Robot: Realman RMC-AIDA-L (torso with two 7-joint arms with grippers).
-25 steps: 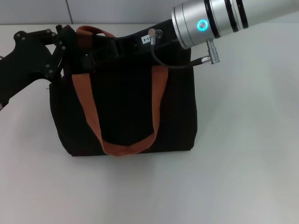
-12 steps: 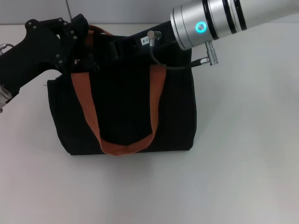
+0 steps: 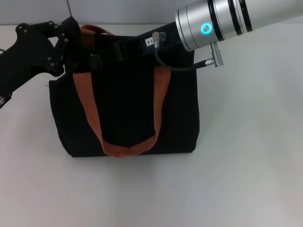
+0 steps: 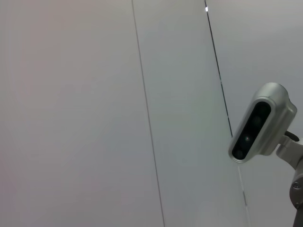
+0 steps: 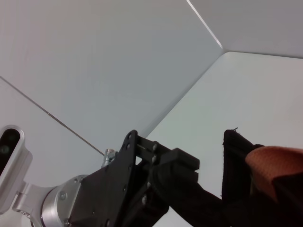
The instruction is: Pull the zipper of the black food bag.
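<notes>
The black food bag (image 3: 128, 109) stands in the middle of the white table, its front orange-brown strap handle (image 3: 87, 109) hanging down its face. My left gripper (image 3: 75, 49) is at the bag's top left corner, by the rear strap. My right gripper (image 3: 113, 49) reaches in from the upper right and rests on the bag's top edge, black against black. The zipper pull is hidden. The right wrist view shows my left gripper (image 5: 180, 184) beside the bag's corner (image 5: 236, 156) and an orange strap (image 5: 279, 161). The left wrist view shows no part of the bag.
The white table (image 3: 246, 165) spreads around the bag, with a grey wall (image 3: 118, 9) behind it. A black cable (image 3: 180, 67) loops under my right wrist's silver cylinder (image 3: 213, 23). The left wrist view shows wall panels and a grey camera unit (image 4: 262, 123).
My left gripper moved slightly at the bag's corner. The bag's top left edge shifted a little. My right arm moved slightly right.
</notes>
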